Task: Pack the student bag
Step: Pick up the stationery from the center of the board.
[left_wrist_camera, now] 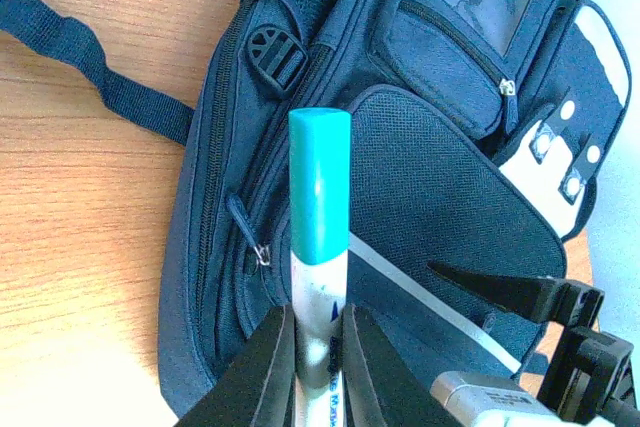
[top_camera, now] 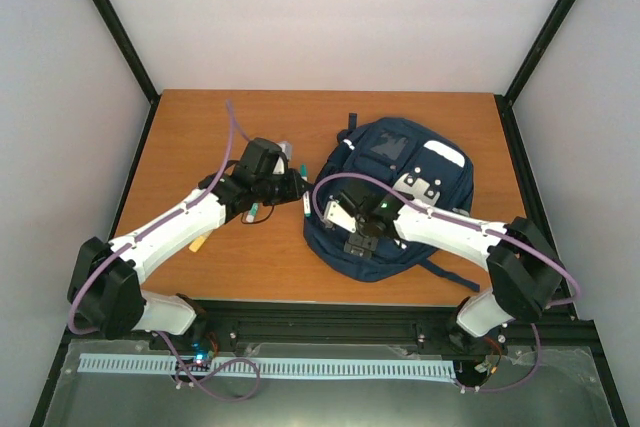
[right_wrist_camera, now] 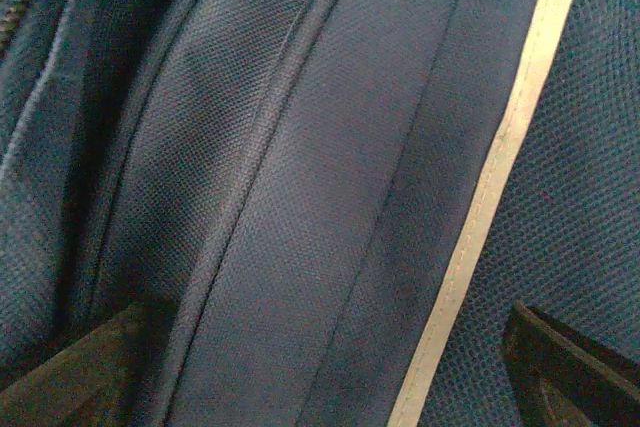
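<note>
Gripping a pen (left_wrist_camera: pixel 320 197) tight in the left pincer (left_wrist_camera: pixel 318 347), low in the middle of the left wrist view, with the teal cap pointing up toward the bag (left_wrist_camera: pixel 440 197). Holding nothing in the right pincer (right_wrist_camera: pixel 325 372), spread wide apart: one dark finger in each bottom corner of the right wrist view, with only blue cloth and a white stripe (right_wrist_camera: pixel 500 167) between. Hanging very close over the bag there, by the look of it.

Seen from the top: bag lying flat on the table (top_camera: pixel 200 127), right of the middle, front pocket facing up; pen just beside its left edge.

Most likely the step now: getting the pen into the bag. To do it well:
- Squeeze the pen firmly, no slipping.
- Look for the zip pull (left_wrist_camera: pixel 262 252), just left of the pen in the left wrist view. Zip undone or done up: hard to tell from here.
- If done up, pinch the pull with the right pincer and slide it along first.
- Lift the cloth with the right pincer to make a gap.
- Aim the cap end at the gap, go in slowly, and let go only with the pen well inside.
- Stay away from the strap (left_wrist_camera: pixel 90 67) and the buckle (left_wrist_camera: pixel 277 55), to avoid snagging.
</note>
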Tool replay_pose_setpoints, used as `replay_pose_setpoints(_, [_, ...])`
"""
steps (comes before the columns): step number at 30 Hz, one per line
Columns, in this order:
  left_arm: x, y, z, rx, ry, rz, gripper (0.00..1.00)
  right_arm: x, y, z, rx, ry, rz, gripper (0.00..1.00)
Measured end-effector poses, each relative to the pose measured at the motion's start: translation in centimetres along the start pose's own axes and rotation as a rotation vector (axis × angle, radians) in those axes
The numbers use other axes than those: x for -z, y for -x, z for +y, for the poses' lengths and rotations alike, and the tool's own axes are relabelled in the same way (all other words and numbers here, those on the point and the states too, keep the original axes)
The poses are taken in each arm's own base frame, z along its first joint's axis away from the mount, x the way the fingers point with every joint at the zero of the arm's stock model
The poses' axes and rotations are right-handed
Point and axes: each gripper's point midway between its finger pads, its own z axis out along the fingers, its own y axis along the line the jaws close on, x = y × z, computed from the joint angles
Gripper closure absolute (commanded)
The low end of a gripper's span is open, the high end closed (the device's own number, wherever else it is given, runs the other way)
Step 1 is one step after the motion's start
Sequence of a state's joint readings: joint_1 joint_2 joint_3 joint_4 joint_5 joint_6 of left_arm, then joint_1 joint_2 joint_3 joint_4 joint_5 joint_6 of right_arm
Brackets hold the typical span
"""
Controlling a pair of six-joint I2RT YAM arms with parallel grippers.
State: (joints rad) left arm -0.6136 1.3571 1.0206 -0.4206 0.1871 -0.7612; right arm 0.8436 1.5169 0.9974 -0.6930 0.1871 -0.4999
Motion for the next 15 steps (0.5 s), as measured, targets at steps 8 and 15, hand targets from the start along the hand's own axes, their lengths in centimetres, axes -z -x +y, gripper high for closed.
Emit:
replay_pose_setpoints(8, [-0.1,0.0,0.1,0.013,0.001,-0.003,0.99,0.0,-0.2,-0.4,0.020,-0.077,0.028,0.50])
replay_pose_setpoints(15, [-0.6,0.1,0.1,0.031,-0.003,-0.006,0.99,0.5,-0.5,-1.1,0.010,-0.115,0.039,0.97])
